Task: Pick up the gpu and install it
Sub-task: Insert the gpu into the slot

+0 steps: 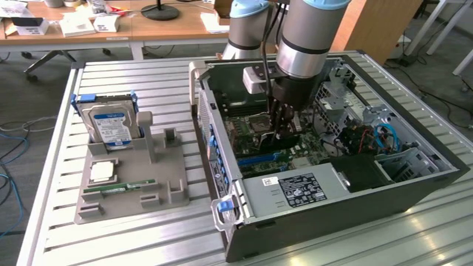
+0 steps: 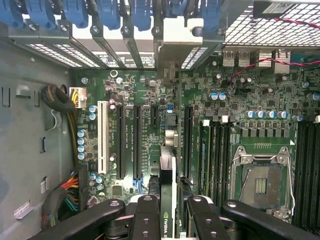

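Gripper (image 1: 284,132) sits low inside the open pc case (image 1: 347,216), jaws partway closed and pinching the gpu (image 2: 167,170) edge-on right over the motherboard (image 2: 235,100) slots. Can't tell if it's seated. In the exterior view, the hard drive (image 1: 111,124) stands in its gray holder (image 1: 129,188) at 9 o'clock from the case.

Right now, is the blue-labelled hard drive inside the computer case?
No, the hard drive stands in the grey holder beside the case.

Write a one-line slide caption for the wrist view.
Jaws hold the gpu edge-on over the motherboard inside the open case.
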`<action>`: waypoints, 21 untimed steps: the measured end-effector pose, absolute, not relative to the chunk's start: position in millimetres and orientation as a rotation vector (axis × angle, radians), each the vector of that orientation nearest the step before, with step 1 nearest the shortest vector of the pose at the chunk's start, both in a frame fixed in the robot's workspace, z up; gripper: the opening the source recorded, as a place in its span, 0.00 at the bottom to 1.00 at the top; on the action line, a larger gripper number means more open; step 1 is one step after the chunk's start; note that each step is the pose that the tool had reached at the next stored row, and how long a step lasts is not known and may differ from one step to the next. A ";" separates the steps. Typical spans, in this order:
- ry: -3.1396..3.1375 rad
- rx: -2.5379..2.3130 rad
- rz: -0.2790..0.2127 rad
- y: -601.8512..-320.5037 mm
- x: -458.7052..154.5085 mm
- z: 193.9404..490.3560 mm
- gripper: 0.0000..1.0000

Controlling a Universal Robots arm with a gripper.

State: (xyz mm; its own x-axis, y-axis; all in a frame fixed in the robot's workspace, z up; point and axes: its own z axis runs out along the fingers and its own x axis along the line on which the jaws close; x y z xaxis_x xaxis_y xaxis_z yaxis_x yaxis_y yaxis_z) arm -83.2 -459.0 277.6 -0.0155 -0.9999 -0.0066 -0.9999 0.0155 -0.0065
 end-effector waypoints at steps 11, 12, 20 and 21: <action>2.231 -2.197 -0.002 -457.5 -85.9 276.7 0.26; 2.231 -2.197 -0.002 -457.5 -86.2 276.6 0.26; 2.232 -2.197 -0.003 -457.5 -88.7 275.6 0.26; 2.231 -2.197 -0.003 -457.5 -89.0 275.5 0.26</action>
State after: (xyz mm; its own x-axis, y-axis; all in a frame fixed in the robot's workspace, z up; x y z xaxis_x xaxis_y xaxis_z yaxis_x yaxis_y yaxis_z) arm -89.0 -457.5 275.5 -0.0156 -0.9999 -0.0060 -0.9998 0.0156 -0.0084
